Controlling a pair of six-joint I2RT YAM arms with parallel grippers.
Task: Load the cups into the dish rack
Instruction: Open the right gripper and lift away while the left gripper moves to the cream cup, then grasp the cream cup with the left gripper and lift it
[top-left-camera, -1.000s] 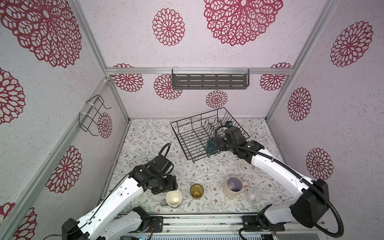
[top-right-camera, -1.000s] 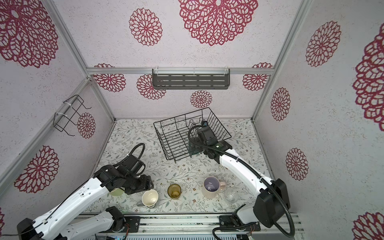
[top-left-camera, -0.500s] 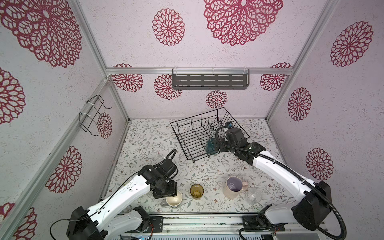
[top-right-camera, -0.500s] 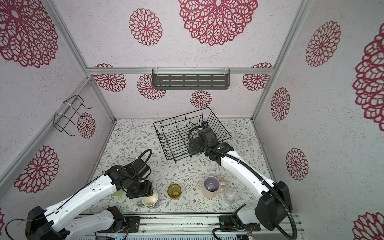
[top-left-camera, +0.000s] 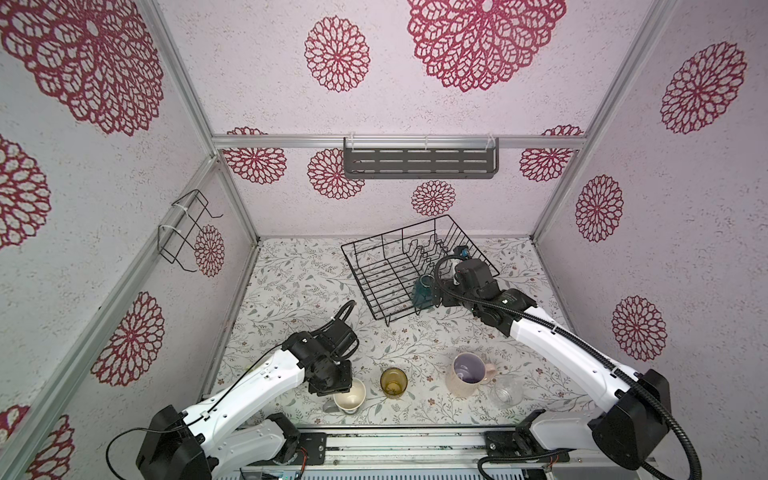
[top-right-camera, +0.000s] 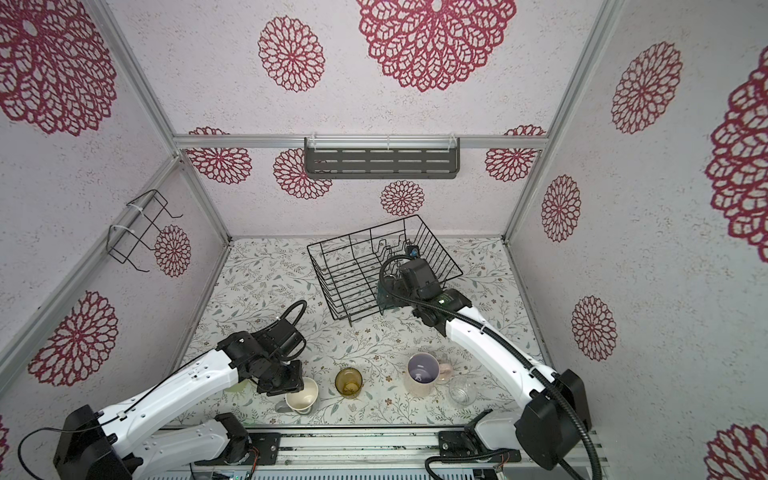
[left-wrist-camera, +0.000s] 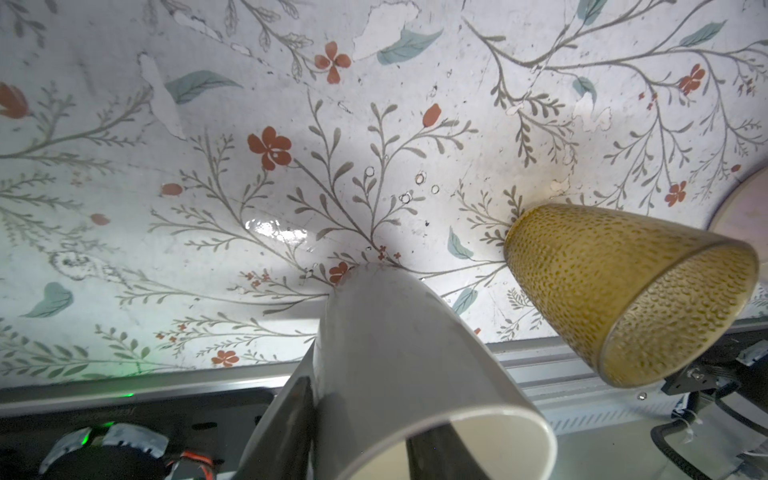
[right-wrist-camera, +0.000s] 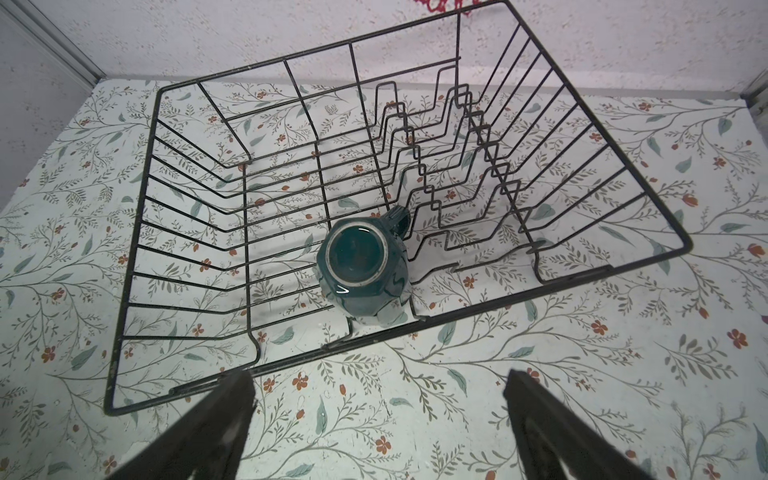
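Two tools: left tool (left-wrist-camera: 365, 415) newly astride light grey mug (left-wrist-camera: 395, 332) wall, grip unclear; right tool (right-wrist-camera: 380, 382) spread as before.

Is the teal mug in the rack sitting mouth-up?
No, in the right wrist view the dark teal mug stands upside down inside the dish rack, its pale-ringed base facing up.

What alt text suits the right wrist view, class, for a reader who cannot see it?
A dark teal mug sits upside down inside the black wire dish rack. The right pincer, open and empty, hangs over the floral table outside it.
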